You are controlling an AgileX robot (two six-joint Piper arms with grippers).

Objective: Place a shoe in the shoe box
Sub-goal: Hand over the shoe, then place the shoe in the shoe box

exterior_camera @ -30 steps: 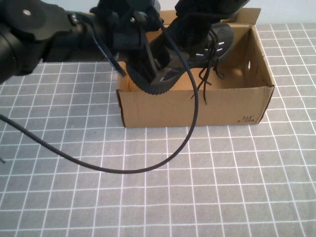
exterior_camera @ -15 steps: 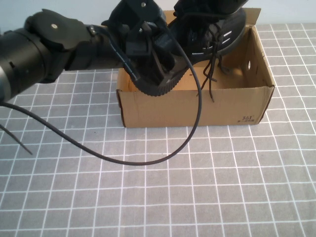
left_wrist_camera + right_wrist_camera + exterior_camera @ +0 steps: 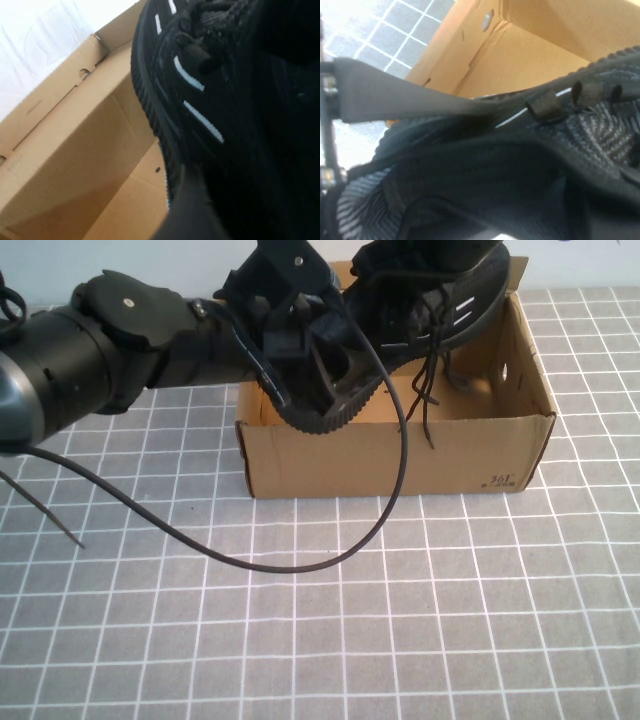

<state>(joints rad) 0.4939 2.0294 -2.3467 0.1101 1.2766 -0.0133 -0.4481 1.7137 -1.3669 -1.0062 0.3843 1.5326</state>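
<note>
The black shoe (image 3: pixel 440 310) hangs tilted over the open brown shoe box (image 3: pixel 400 460), heel toward the box's left front corner, toe up at the back right, laces (image 3: pixel 425 410) dangling inside. My left gripper (image 3: pixel 305 360) reaches in from the left and is closing on the shoe's heel end. My right gripper (image 3: pixel 420 255) comes in from the top edge, mostly hidden, and holds the shoe's upper; one of its fingers (image 3: pixel 395 95) lies against the collar. The left wrist view shows the shoe's side (image 3: pixel 200 100) above the box's inner wall (image 3: pixel 75 150).
A black cable (image 3: pixel 300 565) loops from my left arm across the checked cloth in front of the box. The box's lid flap (image 3: pixel 500 275) stands up at the back. The box wall with a round hole (image 3: pixel 487 20) shows in the right wrist view.
The shoe has shifted slightly right. My left arm has swung in further from the left, and the cable loop has shifted with it.
</note>
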